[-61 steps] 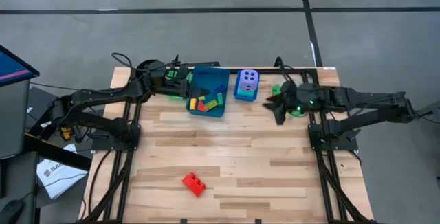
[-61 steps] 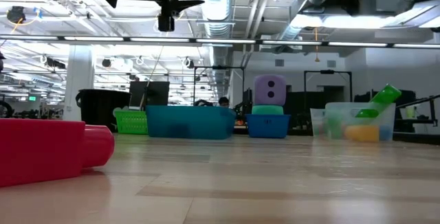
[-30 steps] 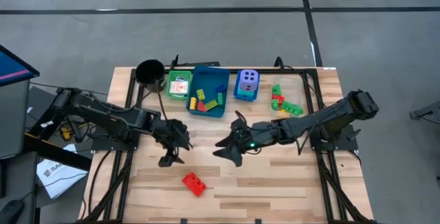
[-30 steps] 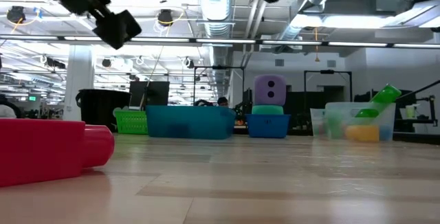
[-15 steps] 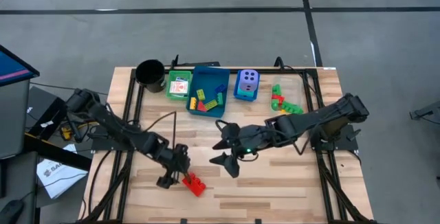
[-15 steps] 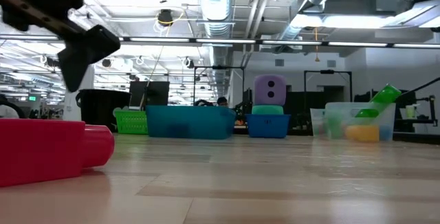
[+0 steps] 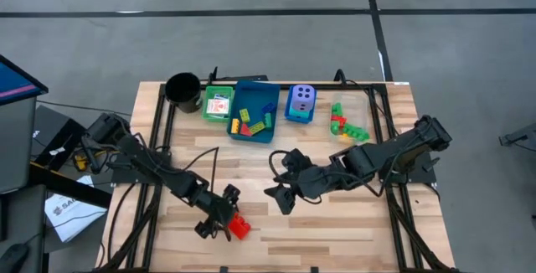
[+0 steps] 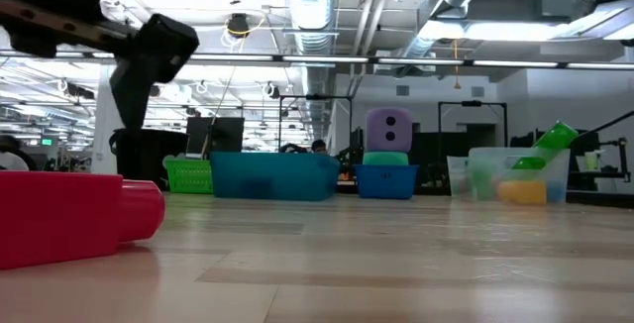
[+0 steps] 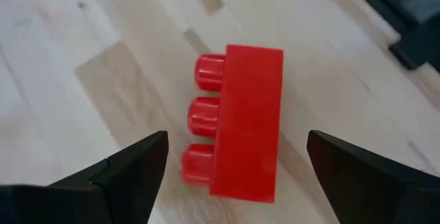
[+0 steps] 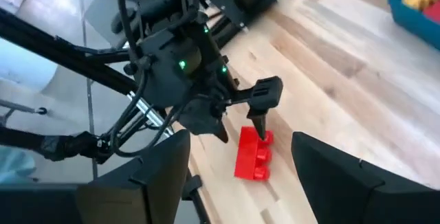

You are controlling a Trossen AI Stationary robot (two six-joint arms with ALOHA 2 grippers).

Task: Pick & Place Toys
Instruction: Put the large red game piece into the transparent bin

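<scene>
**A:** So where are we on the toy sorting? From above it looks mostly wrapped up. The blue tray [image 7: 255,114] at the back of the bench [image 7: 335,223] already has a pile of bricks [image 7: 254,121] in it, the card [image 7: 219,105] sits in the green tray [image 7: 217,105] next to the cup [image 7: 182,90], the purple die [image 7: 301,100] is perched on its little blue box, and there's another bunch of bricks [image 7: 345,122] in the clear tray at the back right.

**B:** Yeah, we'd say the only stray left is the red brick [image 7: 237,224], lying alone near the front edge, well apart from all the trays. In the left wrist view it's on its side, studs pointing sideways.

**A:** And we're right on it. The left gripper [image 7: 219,216] is down over the brick with its jaws spread wide, one finger on each side in the wrist view. Nothing pinched yet, the brick's flat on the wood.

**B:** What about the right gripper [image 7: 283,194]?

**A:** Hanging over the middle of the bench, jaws partly apart and empty, just looking toward the brick and the left arm.

**B:** So our guess: close on the brick, lift, carry it back to a tray, probably the blue one with the other bricks. That should be about it, unless something's hiding that we can't see.
</scene>
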